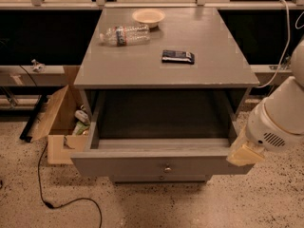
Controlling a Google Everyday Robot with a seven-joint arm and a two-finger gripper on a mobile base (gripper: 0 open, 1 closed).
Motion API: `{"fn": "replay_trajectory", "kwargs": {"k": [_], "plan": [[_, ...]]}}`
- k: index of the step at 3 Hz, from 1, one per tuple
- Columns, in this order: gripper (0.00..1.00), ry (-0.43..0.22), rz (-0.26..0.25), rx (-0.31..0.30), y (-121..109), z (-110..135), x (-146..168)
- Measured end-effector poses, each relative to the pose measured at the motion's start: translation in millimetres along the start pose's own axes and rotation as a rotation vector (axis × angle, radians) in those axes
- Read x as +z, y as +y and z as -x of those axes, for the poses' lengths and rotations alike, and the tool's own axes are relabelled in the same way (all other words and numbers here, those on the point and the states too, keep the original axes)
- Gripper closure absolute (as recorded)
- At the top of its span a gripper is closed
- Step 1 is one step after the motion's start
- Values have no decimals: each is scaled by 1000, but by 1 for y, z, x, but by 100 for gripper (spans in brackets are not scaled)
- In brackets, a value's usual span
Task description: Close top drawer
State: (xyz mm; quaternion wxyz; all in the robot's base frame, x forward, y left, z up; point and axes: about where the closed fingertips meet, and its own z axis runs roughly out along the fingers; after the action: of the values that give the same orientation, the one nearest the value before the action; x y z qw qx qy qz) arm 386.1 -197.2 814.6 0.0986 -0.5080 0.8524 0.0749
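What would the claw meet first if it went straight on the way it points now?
Probably the right end of the top drawer front: the claw sits beside that corner, pointing down-left toward it. Depth is unclear, so it might pass in front.

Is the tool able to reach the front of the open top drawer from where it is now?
Probably yes. The tool sits at the right front corner of the top drawer, which stands pulled out. Nothing shows between them, so a short move should bring it onto the drawer front.
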Motion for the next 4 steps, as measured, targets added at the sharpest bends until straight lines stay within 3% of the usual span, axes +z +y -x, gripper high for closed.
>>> {"fn": "replay_trajectory", "kwargs": {"k": [1, 2, 4], "plan": [[84, 0, 0, 0, 0, 0, 0], [100, -14, 28, -39, 2, 1, 34], [100, -84, 52, -138, -6, 13, 113]]}}
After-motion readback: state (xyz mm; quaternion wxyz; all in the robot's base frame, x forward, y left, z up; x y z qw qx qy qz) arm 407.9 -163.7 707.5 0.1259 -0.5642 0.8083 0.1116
